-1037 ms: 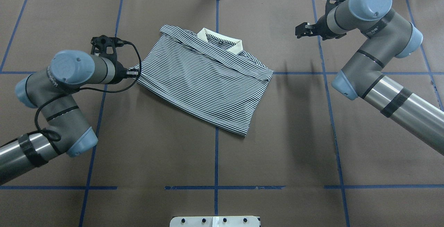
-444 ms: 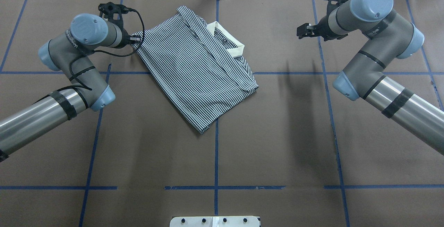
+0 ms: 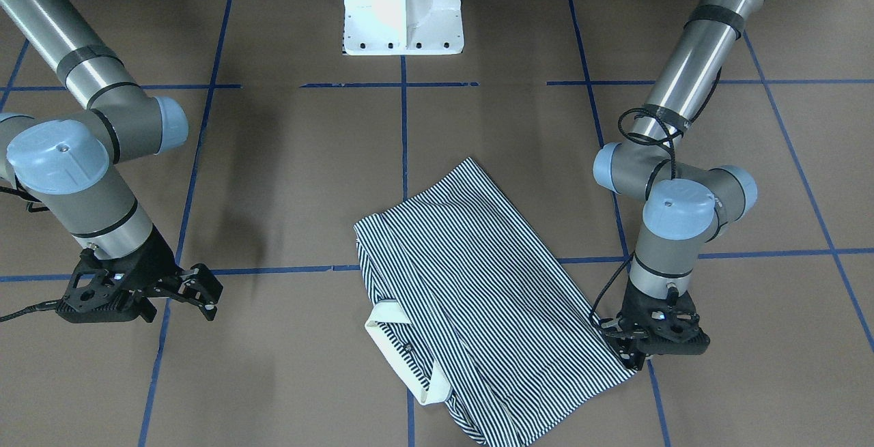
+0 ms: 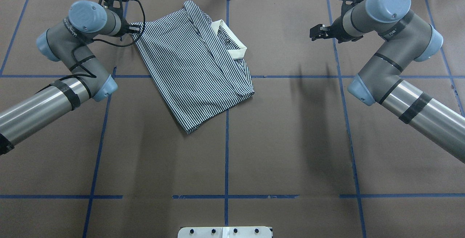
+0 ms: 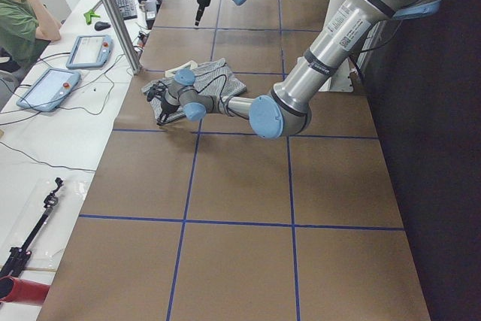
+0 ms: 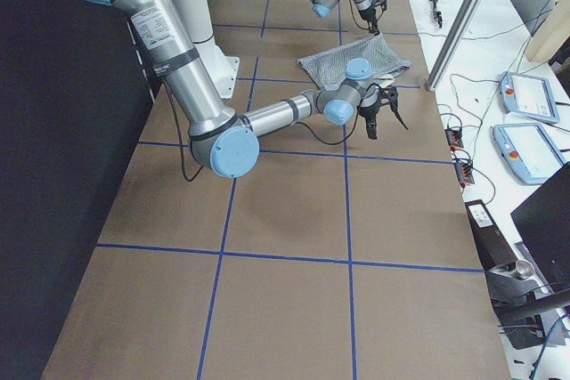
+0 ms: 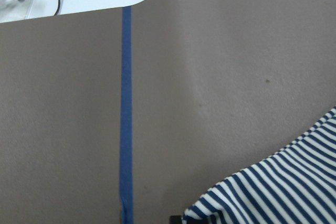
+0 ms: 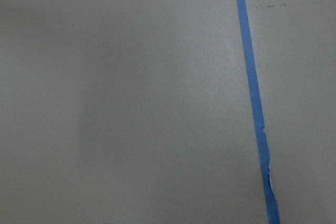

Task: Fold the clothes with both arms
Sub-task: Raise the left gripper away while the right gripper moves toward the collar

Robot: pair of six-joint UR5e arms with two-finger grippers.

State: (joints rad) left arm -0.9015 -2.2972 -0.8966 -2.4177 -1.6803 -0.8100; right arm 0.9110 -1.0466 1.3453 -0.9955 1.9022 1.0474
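Navy-and-white polo shirt (image 4: pixel 196 67) lies folded on the surface (image 4: pixel 290 140) | left gripper (image 4: pixel 135 28) opening to let go of the corner across from the collar (image 4: pixel 232 43), I reckon after drag-straightening it | right gripper (image 4: pixel 316 32) spread, parked well beyond the collar | since a second ago: shirt swung round, right unmoved

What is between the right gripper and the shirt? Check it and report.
Nothing visible. Only bare table lies between the right gripper and the collar side of the shirt. The left gripper is at the shirt's opposite corner.
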